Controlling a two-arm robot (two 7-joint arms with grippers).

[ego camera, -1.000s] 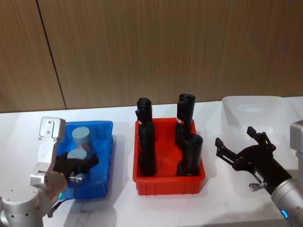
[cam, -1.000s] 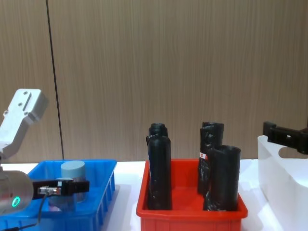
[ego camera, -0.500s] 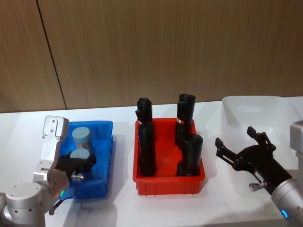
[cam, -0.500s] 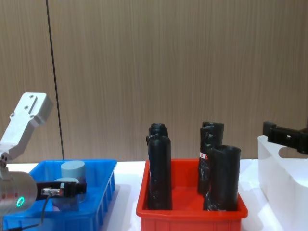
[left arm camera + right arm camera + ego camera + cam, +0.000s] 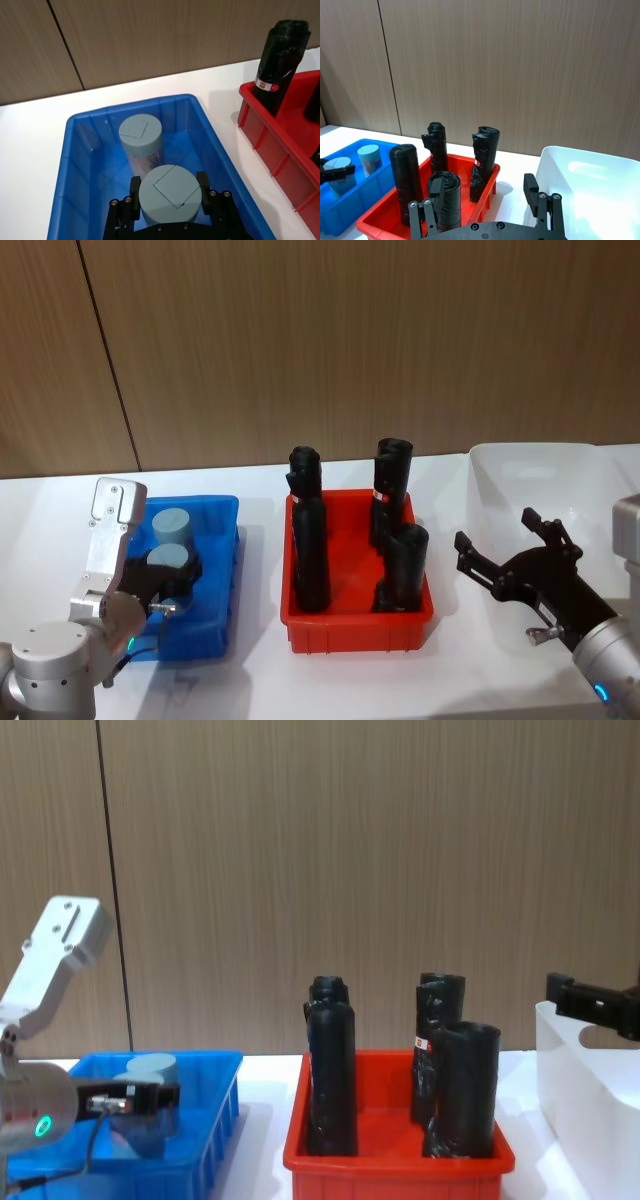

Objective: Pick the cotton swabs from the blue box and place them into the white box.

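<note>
While left gripper (image 5: 168,187) sat in blue box (image 5: 150,101) at left, fingers clamped on near cotton swabs tub (image 5: 170,197), far tub (image 5: 141,135) stood just beside.
- Risk: lift could nudge far tub; smooth tub could slip.
- Right gripper (image 5: 493,527) hovered near white box (image 5: 560,480) at right, fingers apart.
- Carry could clip tall black rolls (image 5: 308,540) between boxes.

The white table (image 5: 260,680) carries 3 bins in a row: the blue box (image 5: 220,580) left, a red bin (image 5: 355,633) between, the white box (image 5: 540,485) right.
</note>
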